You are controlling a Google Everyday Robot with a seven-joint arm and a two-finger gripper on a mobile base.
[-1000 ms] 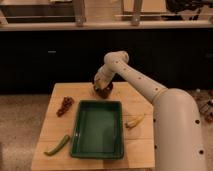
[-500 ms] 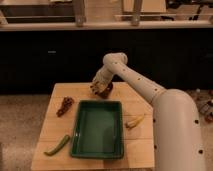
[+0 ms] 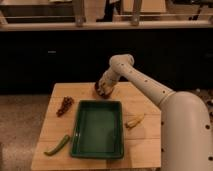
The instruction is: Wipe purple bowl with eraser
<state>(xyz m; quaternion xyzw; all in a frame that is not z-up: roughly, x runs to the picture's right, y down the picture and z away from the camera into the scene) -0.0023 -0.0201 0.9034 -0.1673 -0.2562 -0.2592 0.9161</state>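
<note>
My gripper (image 3: 104, 90) points down at the far edge of the wooden table (image 3: 145, 132), just behind the green tray. The purple bowl (image 3: 99, 93) is right under it, and only a dark rim shows beside the gripper. The gripper hovers just above the bowl. The eraser is hidden, and I cannot tell whether it is in the gripper. My white arm (image 3: 150, 87) reaches in from the right.
A rectangular green tray (image 3: 80, 145) lies in the middle of the table. A yellow curved pepper (image 3: 135, 120) lies to its right, a green pepper (image 3: 57, 145) at front left, and a dark reddish cluster (image 3: 65, 105) at left. Dark cabinets stand behind.
The gripper has stayed over the bowl with only small shifts of the wrist. Nothing else on the table moved.
</note>
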